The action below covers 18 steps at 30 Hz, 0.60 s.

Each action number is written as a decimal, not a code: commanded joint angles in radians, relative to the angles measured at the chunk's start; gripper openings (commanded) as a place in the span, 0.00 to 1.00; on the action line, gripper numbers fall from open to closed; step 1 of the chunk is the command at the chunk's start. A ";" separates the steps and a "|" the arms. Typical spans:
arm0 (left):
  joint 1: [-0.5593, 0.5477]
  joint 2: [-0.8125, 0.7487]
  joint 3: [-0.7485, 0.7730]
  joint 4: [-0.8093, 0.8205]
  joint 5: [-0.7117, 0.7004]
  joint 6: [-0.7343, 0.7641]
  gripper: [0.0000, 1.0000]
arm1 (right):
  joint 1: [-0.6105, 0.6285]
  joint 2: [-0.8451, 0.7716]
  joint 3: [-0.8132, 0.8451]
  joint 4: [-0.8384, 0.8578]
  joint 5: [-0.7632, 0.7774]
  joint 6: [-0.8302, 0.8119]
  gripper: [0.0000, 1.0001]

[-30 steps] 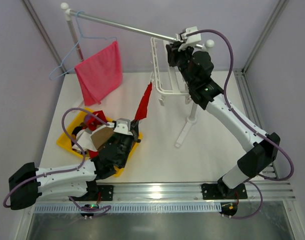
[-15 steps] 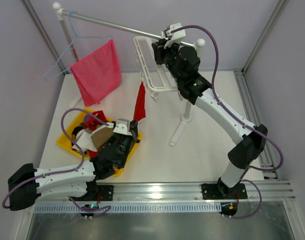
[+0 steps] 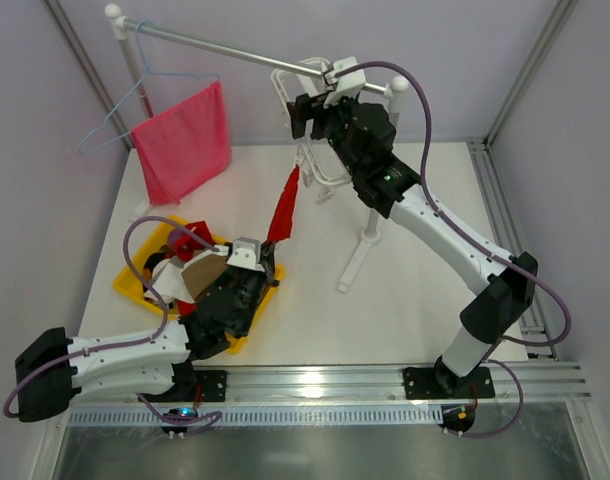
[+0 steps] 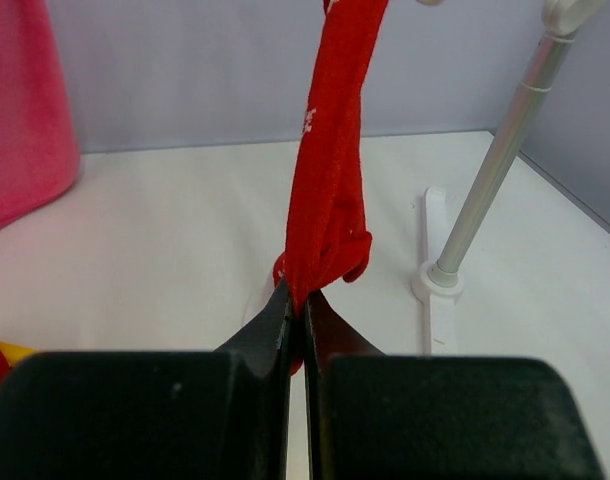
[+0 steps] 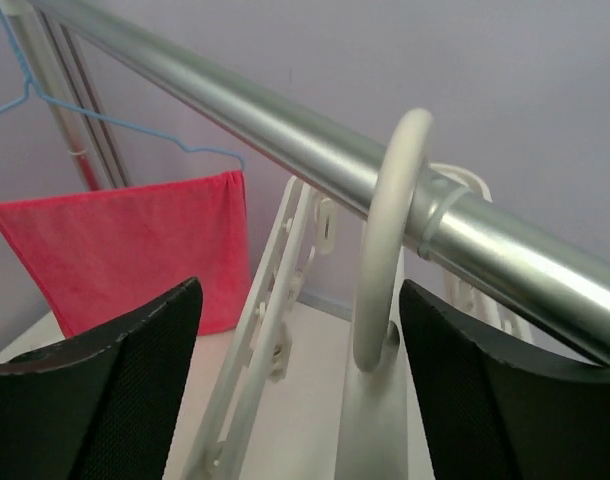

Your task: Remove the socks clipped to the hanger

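A red sock (image 3: 286, 208) (image 4: 330, 170) hangs stretched from the white hanger (image 3: 307, 160) down to my left gripper (image 3: 269, 252) (image 4: 297, 300), which is shut on its lower end well above the table. The sock's top end reaches the hanger's frame; the clip itself is hard to make out. My right gripper (image 3: 318, 100) (image 5: 300, 295) stands open up at the rail (image 5: 315, 130), one finger on each side of the hanger's hook (image 5: 385, 240) without touching it. More socks, red (image 3: 190, 240) and tan-brown (image 3: 203, 272), lie in the yellow tray (image 3: 133, 285).
A pink-red cloth (image 3: 180, 140) (image 5: 135, 250) hangs on a light-blue wire hanger (image 3: 135, 95) at the rail's left end. The rack's pole (image 3: 370, 215) (image 4: 495, 165) and foot stand on the table right of the sock. My left arm lies over the tray.
My right gripper has opened and let go of the hanger's hook. Before that, it swung the rail and hanger to the left. The left gripper kept its hold on the red sock.
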 commanded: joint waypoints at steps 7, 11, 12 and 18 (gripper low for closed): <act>-0.004 0.057 0.037 0.011 0.021 -0.009 0.00 | 0.002 -0.290 -0.252 0.140 0.150 -0.077 0.88; -0.004 0.094 0.051 0.014 0.040 -0.018 0.00 | 0.004 -0.385 -0.347 0.176 0.167 -0.093 0.89; -0.005 0.100 0.057 0.015 0.041 -0.021 0.00 | 0.004 -0.400 -0.381 0.181 0.172 -0.096 0.89; -0.004 0.131 0.069 0.021 0.052 -0.029 0.00 | 0.008 -0.552 -0.519 0.218 0.144 -0.081 0.89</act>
